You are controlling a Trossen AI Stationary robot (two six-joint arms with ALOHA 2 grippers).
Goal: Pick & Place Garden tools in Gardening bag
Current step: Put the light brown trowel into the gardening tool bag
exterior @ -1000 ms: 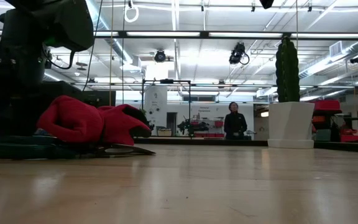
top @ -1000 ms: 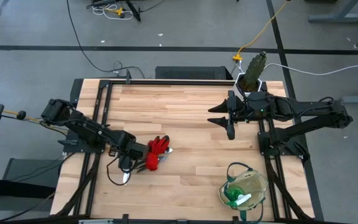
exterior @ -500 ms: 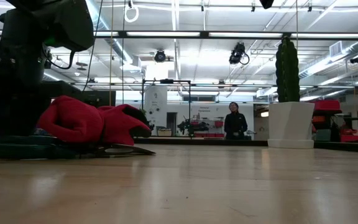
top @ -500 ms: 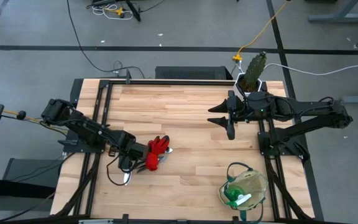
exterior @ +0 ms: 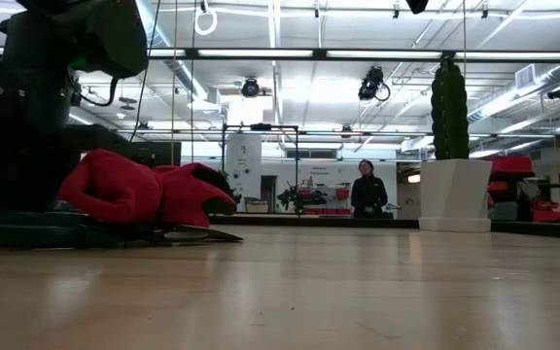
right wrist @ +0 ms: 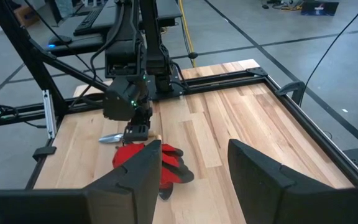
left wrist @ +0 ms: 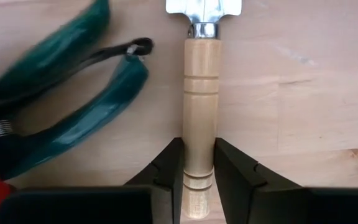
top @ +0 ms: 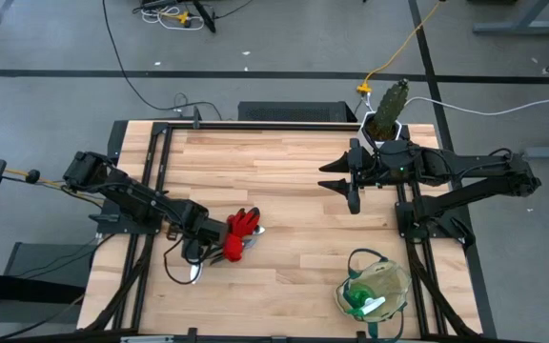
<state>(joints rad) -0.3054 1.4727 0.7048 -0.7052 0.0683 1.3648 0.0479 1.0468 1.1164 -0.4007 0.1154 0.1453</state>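
Wooden-handled metal trowel [left wrist: 200, 118], near the table's front-left corner, is now clamped by the just-closed left gripper [left wrist: 198, 163], ready for lifting; right gripper [right wrist: 194, 168] waits open.

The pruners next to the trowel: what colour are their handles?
The pruners have dark green handles, seen best in the left wrist view.
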